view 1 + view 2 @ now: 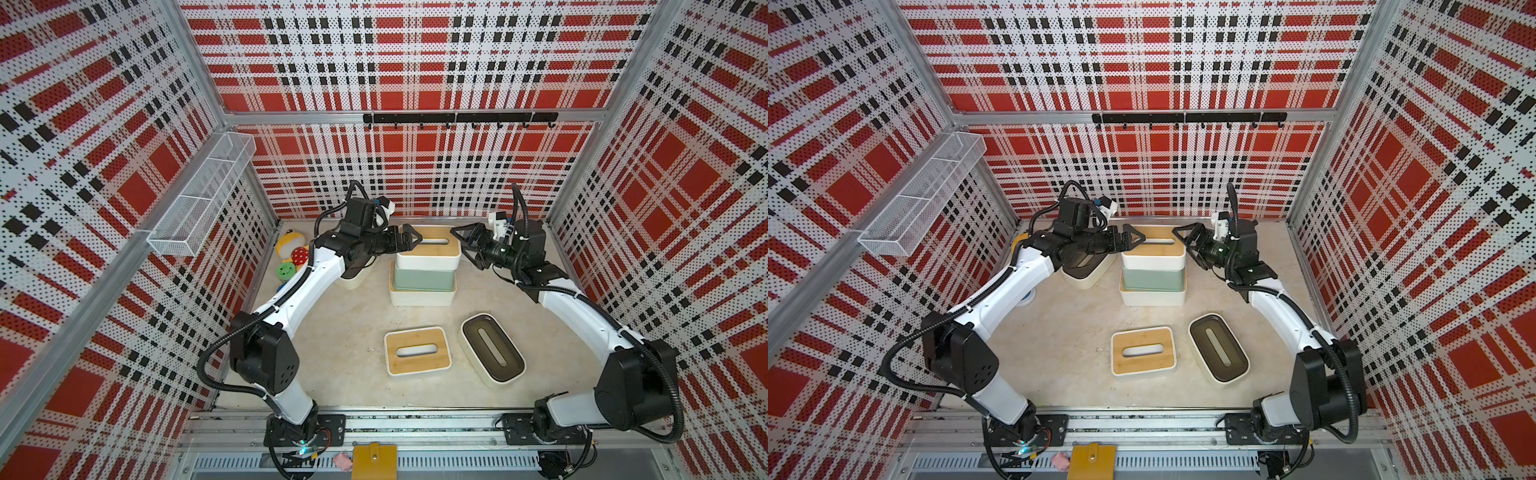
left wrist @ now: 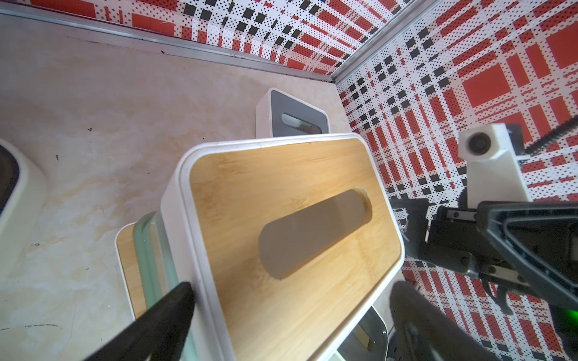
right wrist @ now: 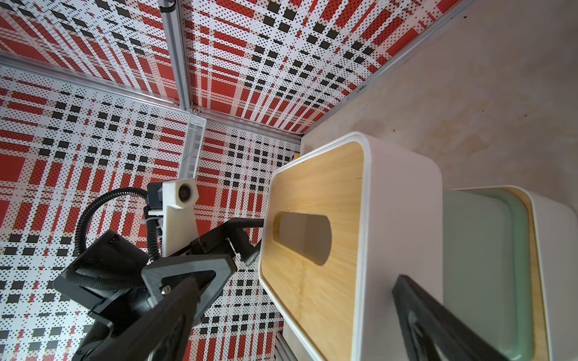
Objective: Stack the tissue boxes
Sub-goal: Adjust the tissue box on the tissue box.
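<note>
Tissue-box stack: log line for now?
stack: top wood-lid box on mint box on bottom wood-lid box | left pincer: open at its end | right pincer: open at opposite end | unstacked: front wood-lid box, olive-lid box

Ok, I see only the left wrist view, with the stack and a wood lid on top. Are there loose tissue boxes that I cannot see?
Observer: Yes. A wood-lid box lies alone on the near side of the table.
Operator: Is something next to it?
Observer: A dark-lid box lies to its right, apart from it and turned at an angle.
Operator: And anything that is not a box?
Observer: A yellow-red plush toy sits in the far left corner.
</note>
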Tool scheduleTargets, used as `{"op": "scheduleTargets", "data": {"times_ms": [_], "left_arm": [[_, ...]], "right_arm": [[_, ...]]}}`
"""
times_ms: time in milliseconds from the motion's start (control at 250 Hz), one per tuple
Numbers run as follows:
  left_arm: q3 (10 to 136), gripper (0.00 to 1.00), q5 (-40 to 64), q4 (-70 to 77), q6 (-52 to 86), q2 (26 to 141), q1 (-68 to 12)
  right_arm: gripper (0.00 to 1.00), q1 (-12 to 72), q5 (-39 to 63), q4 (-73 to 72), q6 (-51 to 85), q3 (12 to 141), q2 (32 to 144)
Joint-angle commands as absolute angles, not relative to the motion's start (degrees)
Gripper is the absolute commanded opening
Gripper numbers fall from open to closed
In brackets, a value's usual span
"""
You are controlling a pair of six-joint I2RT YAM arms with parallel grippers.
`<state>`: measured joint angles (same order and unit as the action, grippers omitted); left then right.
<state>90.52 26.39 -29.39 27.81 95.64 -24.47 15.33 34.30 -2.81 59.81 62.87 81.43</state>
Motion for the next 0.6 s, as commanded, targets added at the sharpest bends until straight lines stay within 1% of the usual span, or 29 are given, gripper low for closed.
{"op": "scheduleTargets", "data": {"times_ms": [0,596], "left_arm": [[92.80,0.99,28.90,-28.65,27.68,96.33,-25.98],[92.63,0.99,28.95,-29.36,26.94,95.71,-25.77]], "right_arm": [[1.00,16.89,36.08,-6.38,60.57,62.88,79.37],[1.00,18.32,35.56,-7.07,61.25,62.27,78.97]]}}
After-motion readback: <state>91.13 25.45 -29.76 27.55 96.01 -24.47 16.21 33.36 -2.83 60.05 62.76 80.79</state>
